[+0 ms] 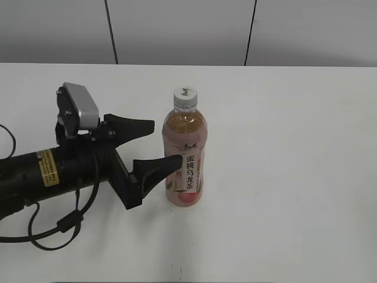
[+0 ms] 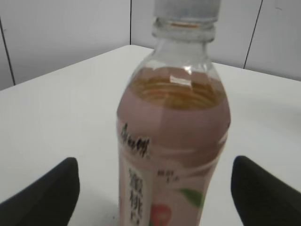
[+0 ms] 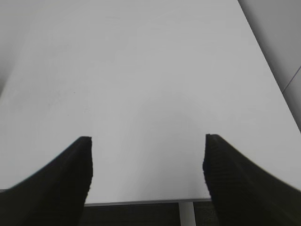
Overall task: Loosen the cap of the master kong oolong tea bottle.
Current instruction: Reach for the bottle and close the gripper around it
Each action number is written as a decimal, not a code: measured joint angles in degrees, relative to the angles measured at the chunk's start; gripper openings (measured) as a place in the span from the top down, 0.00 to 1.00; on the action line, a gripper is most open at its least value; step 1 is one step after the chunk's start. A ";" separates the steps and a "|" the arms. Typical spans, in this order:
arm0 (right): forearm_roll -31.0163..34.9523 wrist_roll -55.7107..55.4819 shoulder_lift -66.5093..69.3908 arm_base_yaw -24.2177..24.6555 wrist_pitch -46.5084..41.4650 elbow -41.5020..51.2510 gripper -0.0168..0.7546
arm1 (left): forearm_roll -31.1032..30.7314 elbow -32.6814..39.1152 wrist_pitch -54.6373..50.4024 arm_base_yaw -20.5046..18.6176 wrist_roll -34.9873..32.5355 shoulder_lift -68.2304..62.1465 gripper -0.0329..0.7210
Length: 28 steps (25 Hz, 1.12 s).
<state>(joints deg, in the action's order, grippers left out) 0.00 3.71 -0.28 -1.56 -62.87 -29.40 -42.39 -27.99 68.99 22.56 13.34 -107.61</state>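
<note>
The master kong oolong tea bottle [image 1: 185, 154] stands upright near the middle of the white table, with its pink peach label facing me. The white cap [image 1: 184, 96] sits on its neck. My left gripper [image 1: 160, 144] is open just left of the bottle, its near finger overlapping the label and its far finger short of the bottle. In the left wrist view the bottle [image 2: 171, 141] stands between the two spread fingers [image 2: 155, 186] with gaps on both sides, and the cap [image 2: 187, 9] is cut off at the top. My right gripper [image 3: 147, 160] is open and empty over bare table.
The white table [image 1: 294, 147] stretches around the bottle. Its front edge [image 3: 141, 202] shows in the right wrist view, with dark floor beyond. The left arm's cable [image 1: 59, 227] lies on the table at the lower left. A grey panelled wall [image 1: 177, 29] stands behind.
</note>
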 joint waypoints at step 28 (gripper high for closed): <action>0.00 0.00 0.00 0.00 0.00 0.00 0.26 | 13.74 -6.89 -0.55 9.86 0.00 -10.34 0.18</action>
<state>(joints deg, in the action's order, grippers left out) 0.00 3.71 -0.28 -1.56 -62.87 -29.40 -28.66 -34.89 68.44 32.41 13.34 -117.95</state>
